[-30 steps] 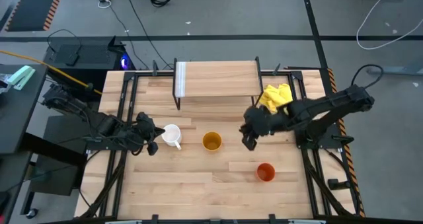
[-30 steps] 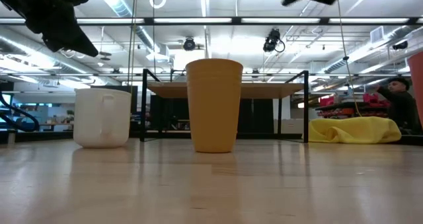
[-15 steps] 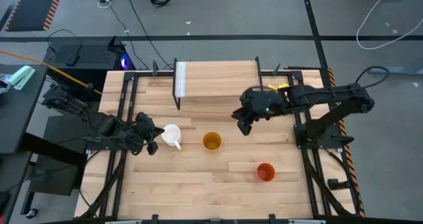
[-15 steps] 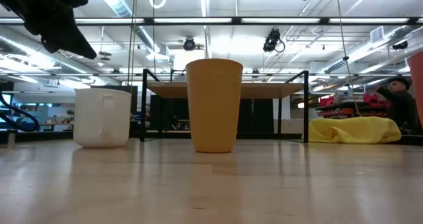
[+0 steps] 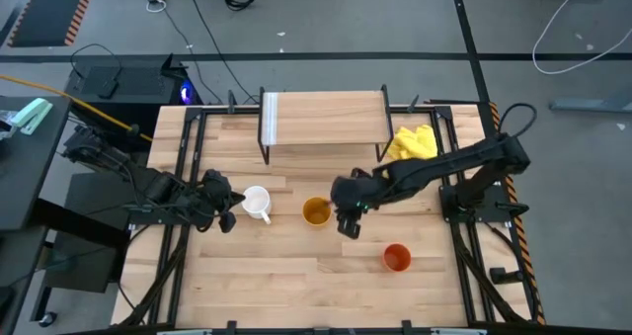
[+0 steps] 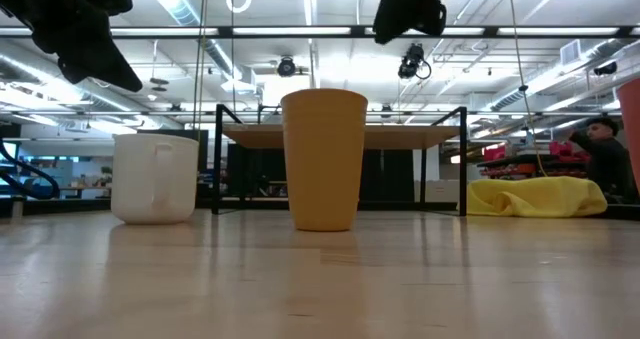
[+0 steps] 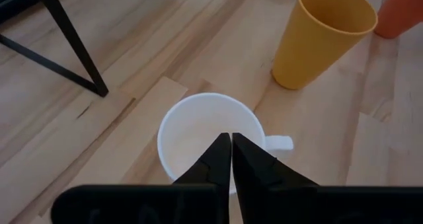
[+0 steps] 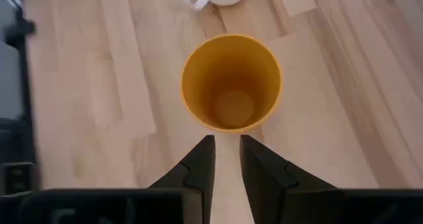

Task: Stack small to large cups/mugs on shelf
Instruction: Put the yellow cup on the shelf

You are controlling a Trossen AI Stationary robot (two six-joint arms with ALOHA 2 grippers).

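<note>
You have the orange-red cup (image 5: 396, 258) nearest, at five o'clock on the counter (image 5: 296, 276). The right pincer (image 5: 348, 223) hovers narrowly parted, holding nothing, just at three o'clock of the yellow-orange cup (image 5: 316, 212). The left pincer (image 5: 229, 216), fingers almost touching and holding nothing, sits at nine o'clock of the white mug (image 5: 256, 203). The shelf (image 5: 326, 118) stands farthest, at twelve o'clock, with the yellow cloth (image 5: 411, 143) beside it.

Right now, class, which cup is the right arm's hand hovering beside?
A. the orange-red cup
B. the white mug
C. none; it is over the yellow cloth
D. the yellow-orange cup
D: in the high view the right hand hangs just beside the yellow-orange cup, and its wrist view looks straight down into that cup.
</note>
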